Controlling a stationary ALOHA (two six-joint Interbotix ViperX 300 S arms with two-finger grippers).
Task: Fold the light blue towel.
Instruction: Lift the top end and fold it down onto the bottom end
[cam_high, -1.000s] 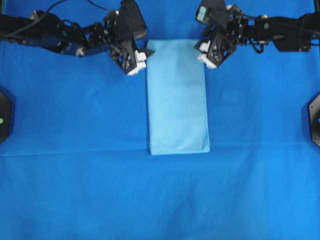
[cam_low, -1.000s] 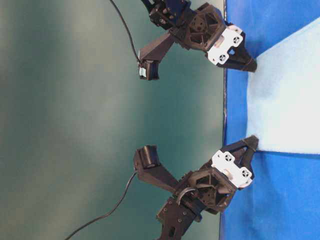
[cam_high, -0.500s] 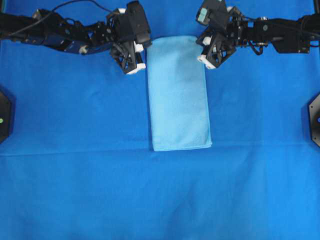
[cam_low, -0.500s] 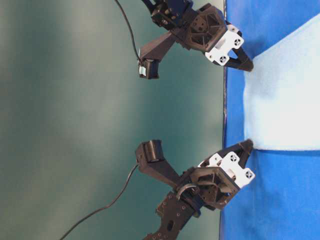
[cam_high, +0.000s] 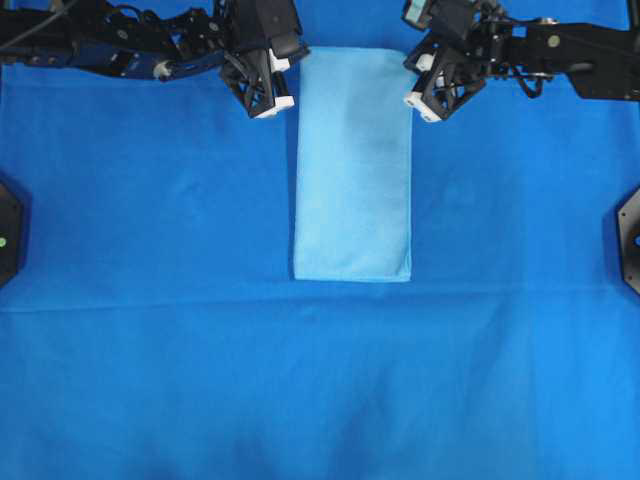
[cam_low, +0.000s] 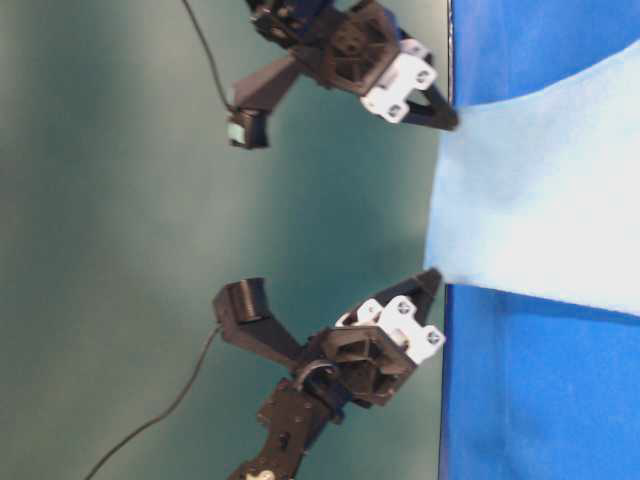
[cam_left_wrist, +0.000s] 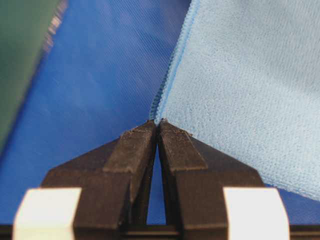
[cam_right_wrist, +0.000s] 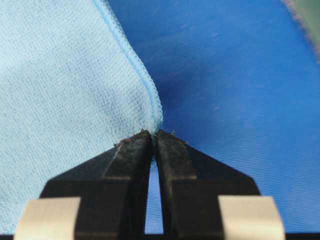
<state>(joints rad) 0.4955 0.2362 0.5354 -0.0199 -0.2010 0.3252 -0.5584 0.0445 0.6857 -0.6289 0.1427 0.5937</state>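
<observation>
Left wrist view fills its lower edge with the left gripper (cam_left_wrist: 158, 125), its 2 black fingers (cam_left_wrist: 131, 150) pressed together at the tips and pinching 1 corner of the pale sky-blue microfibre towel with a thin stitched hem (cam_left_wrist: 250, 90). From that corner the hem runs up and away, and the towel spreads to the right over the darker royal-blue table covering (cam_left_wrist: 100, 75).

In the right wrist view, the right gripper (cam_right_wrist: 154, 134) likewise has its black fingers (cam_right_wrist: 177, 155) closed on a towel corner (cam_right_wrist: 60, 100), here with the cloth spreading to the left and the royal-blue covering (cam_right_wrist: 235, 85) to the right.

Seen from overhead, the towel (cam_high: 353, 170) lies as a long rectangle in the middle of the covering (cam_high: 320, 380). Its near short edge rests flat on the covering. Its far short edge lies between the 2 grippers, the left one (cam_high: 290, 92) at the far left corner and the right one (cam_high: 412, 90) at the far right corner.

At table level, the picture is turned on its side. Both far corners of the towel (cam_low: 540, 200) are held off the covering (cam_low: 540, 400), with the cloth stretched between the closed tips of the left gripper (cam_low: 434, 274) and the right gripper (cam_low: 452, 122). Behind them stands a dull green wall (cam_low: 120, 200).
</observation>
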